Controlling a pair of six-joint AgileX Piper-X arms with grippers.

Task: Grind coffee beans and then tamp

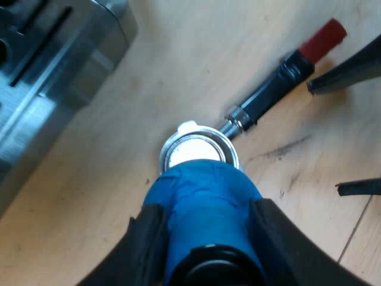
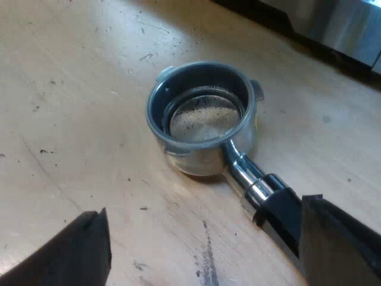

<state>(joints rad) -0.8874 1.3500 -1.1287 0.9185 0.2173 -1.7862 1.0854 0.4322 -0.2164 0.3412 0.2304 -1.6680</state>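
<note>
The metal holder (image 1: 199, 149) lies on the wooden table, its dark handle (image 1: 274, 92) ending in red (image 1: 322, 39). My left gripper (image 1: 208, 238) is shut on the blue tamper (image 1: 205, 196), which hangs well above the holder's basket and hides part of its rim. In the right wrist view the holder's basket (image 2: 202, 119) stands uncovered, its inside pale with dark specks. My right gripper (image 2: 205, 205) is open, low over the table, with one finger (image 2: 339, 238) over the handle (image 2: 277, 208). From the left wrist view my right gripper (image 1: 324, 137) sits by the handle's red end.
The steel espresso machine (image 1: 41, 77) stands close to the holder, and its base (image 2: 333, 24) shows beyond the basket. The wooden table (image 2: 71, 89) around the holder carries dark smudges and scattered specks.
</note>
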